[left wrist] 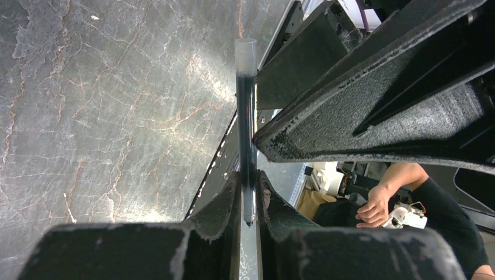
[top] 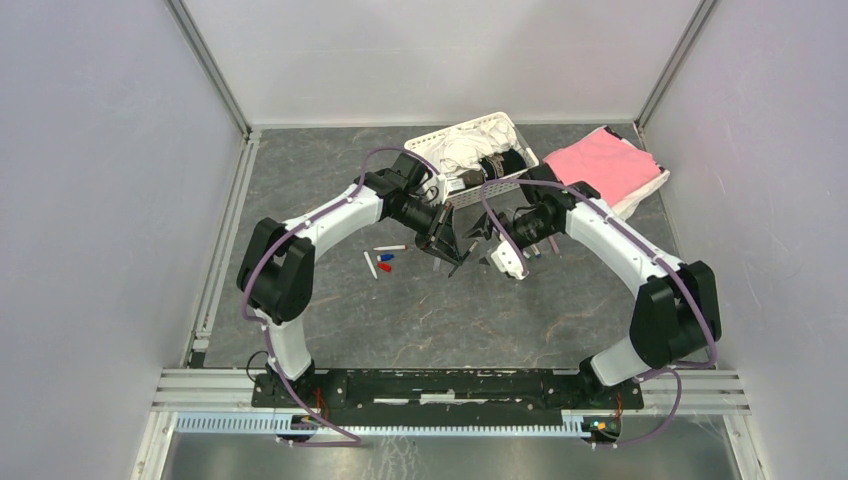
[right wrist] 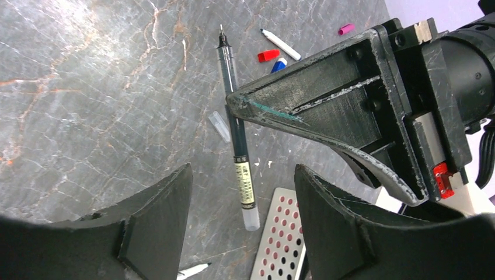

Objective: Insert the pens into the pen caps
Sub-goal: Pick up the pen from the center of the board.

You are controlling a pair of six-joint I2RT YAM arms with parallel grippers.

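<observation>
My left gripper point(left wrist: 248, 175) is shut on a dark pen point(left wrist: 246, 116) whose bare tip points back between the jaws. In the right wrist view that pen point(right wrist: 238, 140) hangs slanted above the table, pinched by the left fingers point(right wrist: 303, 108). My right gripper point(right wrist: 242, 175) stands open, and the pen's clear rear end sits in the gap without touching either finger. A clear pen cap point(right wrist: 220, 126) lies on the table below. Farther off lie a red cap point(right wrist: 268, 55), a blue cap point(right wrist: 279, 65), a magenta cap point(right wrist: 346, 28) and a white pen point(right wrist: 280, 44). From above, both grippers point(top: 443, 243) point(top: 487, 243) meet at mid-table.
The perforated side of a white basket shows beyond the right gripper, with another white pen point(right wrist: 192, 270) beside it. The white basket point(top: 470, 190) of cloths stands behind the grippers, and a pink folded cloth point(top: 605, 165) lies at the back right. Grey walls close in the table.
</observation>
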